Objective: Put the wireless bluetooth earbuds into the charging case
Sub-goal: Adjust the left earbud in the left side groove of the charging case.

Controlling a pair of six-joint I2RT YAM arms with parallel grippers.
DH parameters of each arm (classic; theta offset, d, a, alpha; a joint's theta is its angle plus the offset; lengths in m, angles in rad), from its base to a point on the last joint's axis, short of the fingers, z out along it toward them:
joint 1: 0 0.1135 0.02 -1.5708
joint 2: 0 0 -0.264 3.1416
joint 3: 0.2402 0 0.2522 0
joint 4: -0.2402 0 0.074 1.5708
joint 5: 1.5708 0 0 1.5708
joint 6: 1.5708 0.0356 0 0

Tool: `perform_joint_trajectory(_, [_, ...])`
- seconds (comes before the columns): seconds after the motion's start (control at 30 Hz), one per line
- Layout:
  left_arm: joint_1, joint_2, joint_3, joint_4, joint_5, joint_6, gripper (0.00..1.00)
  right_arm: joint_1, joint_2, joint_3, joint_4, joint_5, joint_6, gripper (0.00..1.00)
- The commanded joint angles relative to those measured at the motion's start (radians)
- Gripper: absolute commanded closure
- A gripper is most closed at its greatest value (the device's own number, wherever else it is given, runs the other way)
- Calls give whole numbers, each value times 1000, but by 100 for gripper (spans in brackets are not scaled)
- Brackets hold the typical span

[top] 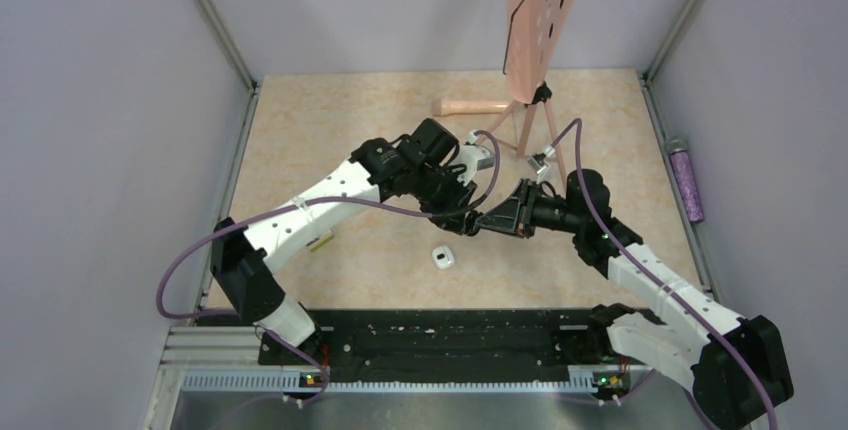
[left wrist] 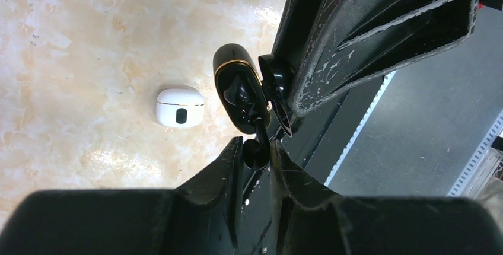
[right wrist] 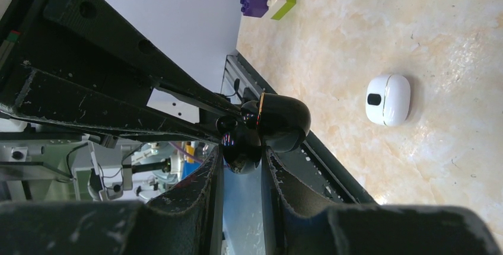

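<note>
My left claw is clenched on a tiny black earbud, pinched right between its tips. My right claw grasps the open black case, just ahead of the left tips, where the earbud meets it. A white case lies on the table, below and to the side.

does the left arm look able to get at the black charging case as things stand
Probably yes: the left pincer, shut on an earbud, sits right at the open black charging case, which the right pincer holds up. Nothing lies between them.
</note>
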Motion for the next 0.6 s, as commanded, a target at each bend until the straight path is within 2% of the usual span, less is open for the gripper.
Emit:
perform_joint_trajectory(0.0, [-13, 14, 32, 1, 24, -14, 100, -5, -20, 38, 65, -11, 0, 100])
perform_joint_trajectory(0.57, [-32, 63, 89, -25, 42, -4, 100, 39, 1, 31, 147, -4, 46, 100])
